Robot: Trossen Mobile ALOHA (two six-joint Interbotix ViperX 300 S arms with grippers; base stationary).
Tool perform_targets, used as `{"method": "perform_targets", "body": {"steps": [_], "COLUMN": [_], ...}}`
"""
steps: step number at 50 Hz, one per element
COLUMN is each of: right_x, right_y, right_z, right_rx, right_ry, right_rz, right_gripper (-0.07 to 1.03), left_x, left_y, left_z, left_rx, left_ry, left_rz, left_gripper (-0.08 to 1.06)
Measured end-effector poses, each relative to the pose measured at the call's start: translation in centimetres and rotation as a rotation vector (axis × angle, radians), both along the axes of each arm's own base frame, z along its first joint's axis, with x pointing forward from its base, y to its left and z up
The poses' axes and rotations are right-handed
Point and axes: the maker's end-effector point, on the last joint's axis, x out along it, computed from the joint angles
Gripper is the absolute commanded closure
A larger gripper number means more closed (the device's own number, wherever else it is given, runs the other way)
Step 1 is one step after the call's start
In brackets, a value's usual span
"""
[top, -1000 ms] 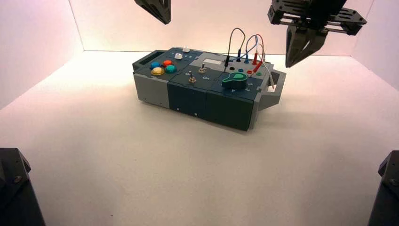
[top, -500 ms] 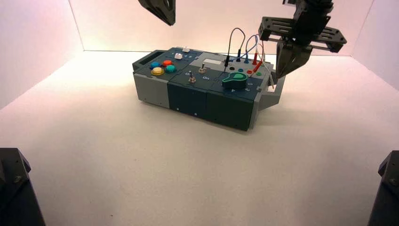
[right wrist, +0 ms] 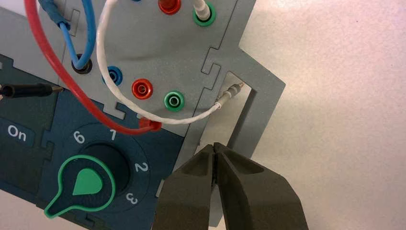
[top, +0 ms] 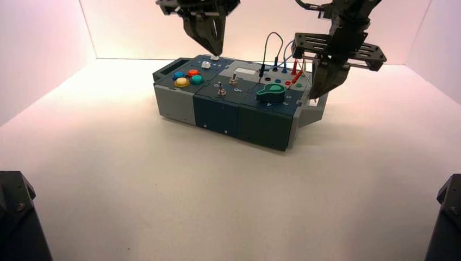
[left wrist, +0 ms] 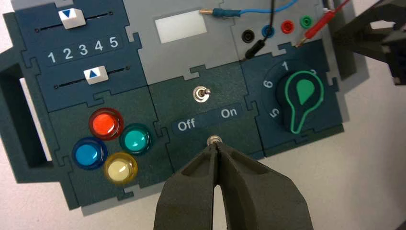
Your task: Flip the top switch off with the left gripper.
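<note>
And it's the left claw (top: 217, 52) above the box's (top: 216, 115) far side, tips together — presumably a slim prod to push the far central toggle (left wrist: 201, 94) from On — while the right claw (top: 313, 97), also closed, hangs by the right end.

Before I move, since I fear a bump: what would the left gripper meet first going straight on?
Probably the dark panel with the two metal toggles, at or near them. The left gripper points down toward it, but depth leaves the exact spot unclear.
</note>
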Motion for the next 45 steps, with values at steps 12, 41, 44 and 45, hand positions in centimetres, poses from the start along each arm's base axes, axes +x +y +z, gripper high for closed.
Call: {"method": "perform_targets", "body": {"steps": [12, 41, 44, 45], "right_x": [0.3, 0.5, 0.5, 0.5], "right_y": [0.2, 0.3, 0.4, 0.4], "right_z": [-0.7, -0.9, -0.8, -0.9], "right_rx": [-0.001, 0.002, 0.003, 0.002], "right_ry": [0.008, 0.004, 0.001, 0.004], "right_rz": [-0.001, -0.002, -0.001, -0.001], "right_gripper": [0.98, 0.98, 0.98, 0.98], "left_x": [1.1, 2.2, 2.3, 2.3], "left_y": [-1.0, -2.1, -2.2, -2.3], "left_z": [-0.6, -2.4, -2.7, -2.9], "left_rx": [-0.012, -0.008, -0.005, -0.003], "left_ry": [0.003, 0.036, 0.04, 0.044], "left_rz": [0.009, 0.019, 0.017, 0.017], "left_gripper": [1.01, 1.01, 1.01, 1.01]}}
